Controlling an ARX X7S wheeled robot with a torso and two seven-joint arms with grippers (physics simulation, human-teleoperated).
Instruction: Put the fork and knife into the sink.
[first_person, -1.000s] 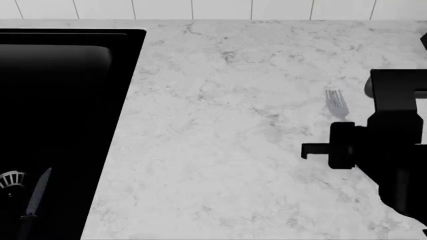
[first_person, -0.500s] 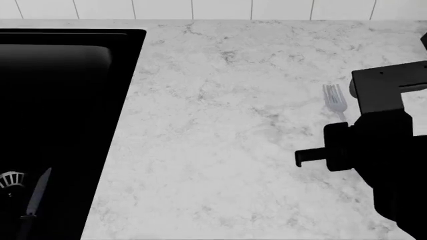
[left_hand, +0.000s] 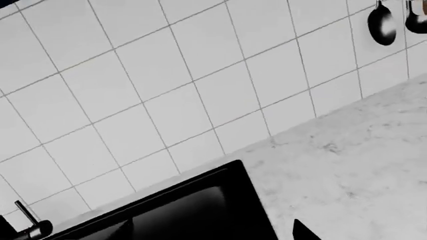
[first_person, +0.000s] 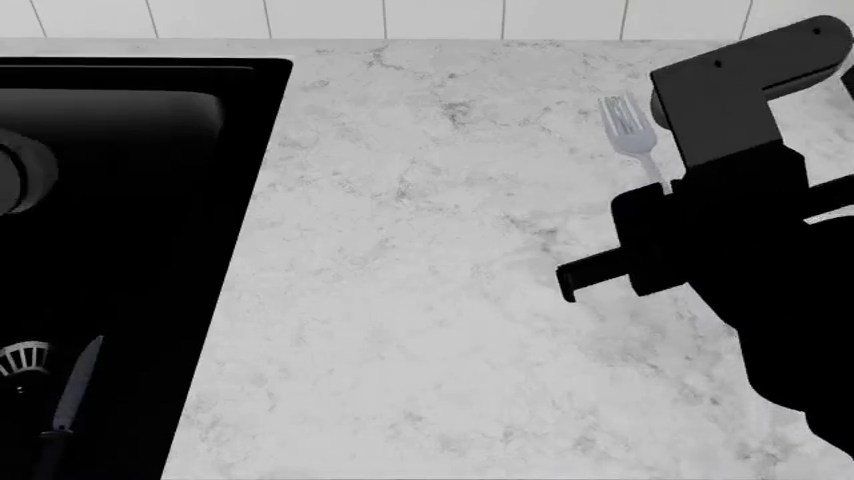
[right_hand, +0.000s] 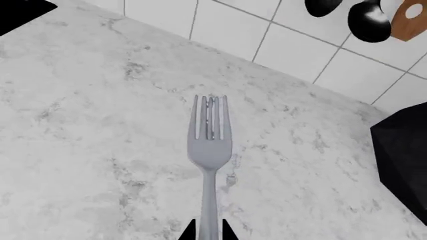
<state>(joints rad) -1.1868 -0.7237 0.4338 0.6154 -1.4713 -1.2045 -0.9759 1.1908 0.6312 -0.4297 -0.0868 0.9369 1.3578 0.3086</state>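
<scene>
While right claw (right_hand: 206, 231) pinches fork (right_hand: 209, 145), knife (first_person: 70, 395) lies in sink (first_person: 200, 200).

Head view: the sink (first_person: 134, 200) is occupying the frame's left, the knife (first_person: 67, 400) lying in its lower-left corner beside the drain strainer (first_person: 20, 358); the fork (first_person: 630, 130) is sitting upper right over the countertop (first_person: 427, 300).

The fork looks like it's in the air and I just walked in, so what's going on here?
The right gripper is shut on the fork, holding it by the handle above the marble counter, with the tines pointing toward the tiled wall. The knife already lies in the black sink, beside the drain strainer. The fork is not yet over the sink.
</scene>
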